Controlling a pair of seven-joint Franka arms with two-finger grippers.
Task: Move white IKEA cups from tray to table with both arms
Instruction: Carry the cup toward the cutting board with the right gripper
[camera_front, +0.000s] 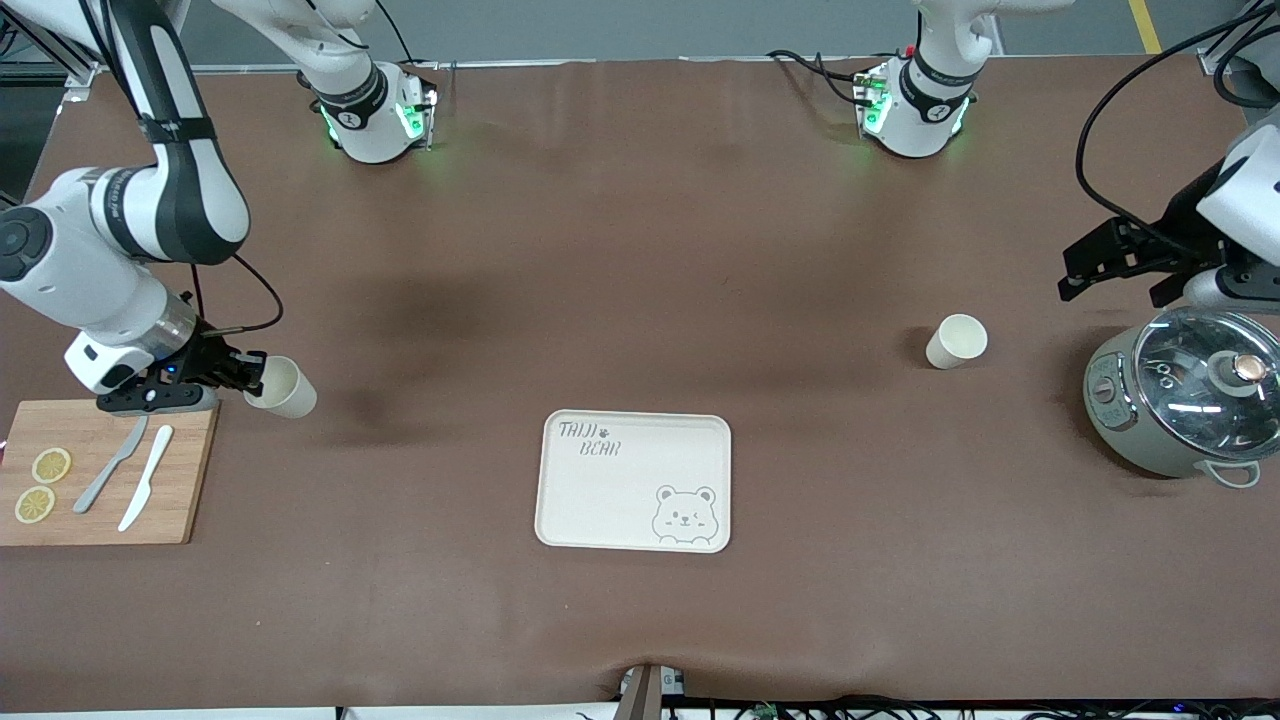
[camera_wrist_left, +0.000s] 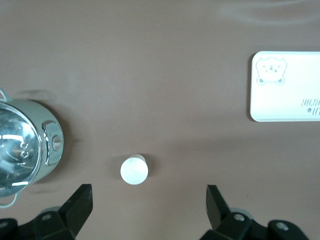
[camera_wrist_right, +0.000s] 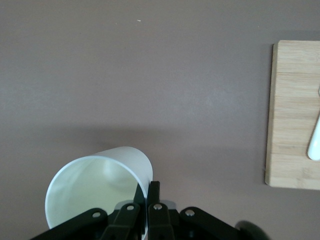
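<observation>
Two white IKEA cups show. My right gripper is shut on the rim wall of one cup, which hangs tilted well above the table beside the cutting board's corner. In the right wrist view one finger is inside the cup and the other outside, so the right gripper pinches its wall. The other cup stands on the table toward the left arm's end. My left gripper hovers open above the pot, with nothing between its fingers. In the left wrist view the left gripper is high over that cup.
A cream bear-printed tray lies mid-table, nearer the front camera than both cups. A green pot with a glass lid sits beside the standing cup. A wooden cutting board carries knives and lemon slices.
</observation>
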